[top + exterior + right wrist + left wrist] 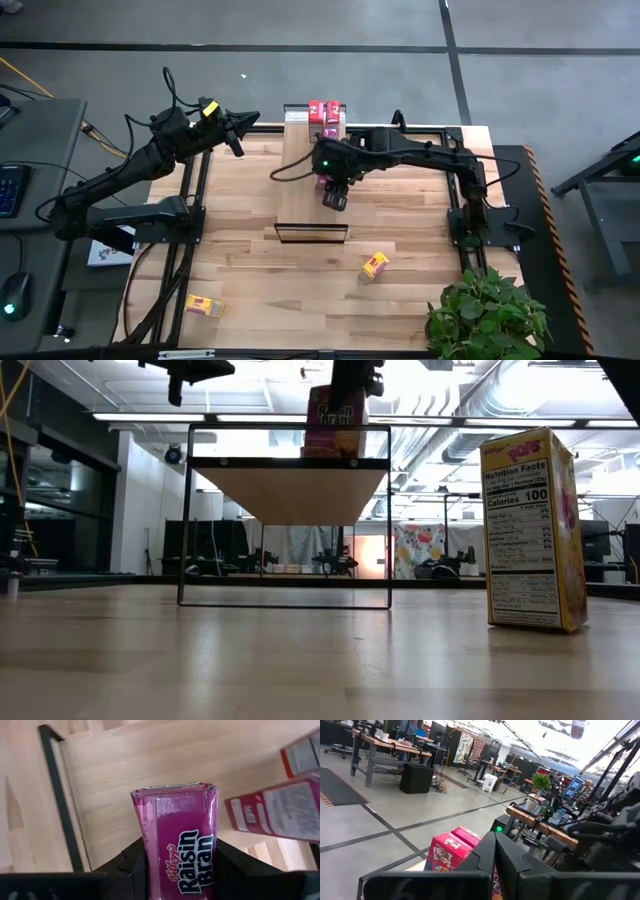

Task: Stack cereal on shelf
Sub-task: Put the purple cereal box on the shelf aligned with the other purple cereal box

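Note:
The shelf (300, 190) stands mid-table, with a light wood top panel (125, 760) and a dark frame (290, 463). My right gripper (334, 192) is above its middle, shut on a magenta-pink Raisin Bran box (175, 830). Two red boxes (316, 110) and a second magenta box (331, 120) stand on the shelf's far end. Two yellow boxes are on the table: one (375, 265) stands upright near the right, the other (203, 306) lies by the near left corner. My left gripper (238, 138) is shut and raised over the table's far left corner. My right gripper pinches the magenta box by its two long sides (150, 845), one finger (131, 860) on each. It comes from above, pointing down. The box is upright (335, 425) with its lower end at the shelf's top panel; whether it touches the panel I cannot tell.
A potted plant (490, 315) fills the near right corner. Dark arm mounts stand along the left (170, 215) and right (470, 215) table edges. Bare plank tabletop (290, 290) lies between the shelf and the near edge.

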`<move>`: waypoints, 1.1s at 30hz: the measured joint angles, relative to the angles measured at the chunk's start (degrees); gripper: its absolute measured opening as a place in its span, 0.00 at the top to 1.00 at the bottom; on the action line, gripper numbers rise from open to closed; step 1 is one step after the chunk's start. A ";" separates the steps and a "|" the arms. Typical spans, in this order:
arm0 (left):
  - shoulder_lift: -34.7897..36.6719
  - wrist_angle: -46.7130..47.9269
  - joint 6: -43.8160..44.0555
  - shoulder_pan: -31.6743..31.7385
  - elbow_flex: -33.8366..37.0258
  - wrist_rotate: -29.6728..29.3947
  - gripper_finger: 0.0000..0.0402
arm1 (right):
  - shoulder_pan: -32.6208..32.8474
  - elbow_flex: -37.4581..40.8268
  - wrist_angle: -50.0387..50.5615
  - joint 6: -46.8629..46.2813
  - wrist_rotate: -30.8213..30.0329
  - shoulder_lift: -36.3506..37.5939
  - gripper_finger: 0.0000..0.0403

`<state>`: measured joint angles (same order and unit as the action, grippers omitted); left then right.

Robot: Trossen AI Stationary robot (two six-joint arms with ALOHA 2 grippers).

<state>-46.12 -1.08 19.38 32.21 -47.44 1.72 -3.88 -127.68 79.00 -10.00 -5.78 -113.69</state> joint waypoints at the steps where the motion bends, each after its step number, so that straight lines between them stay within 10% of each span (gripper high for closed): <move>1: 0.01 0.00 0.00 0.00 0.00 0.00 1.00 | -0.36 0.02 -0.08 -0.06 -0.02 0.00 0.63; 33: -0.01 0.00 0.04 0.00 0.00 0.00 1.00 | -3.65 0.07 -6.52 -3.34 2.38 0.00 0.50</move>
<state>-46.13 -1.08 19.42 32.21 -47.44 1.72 -7.53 -127.61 72.48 -13.34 -3.40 -113.69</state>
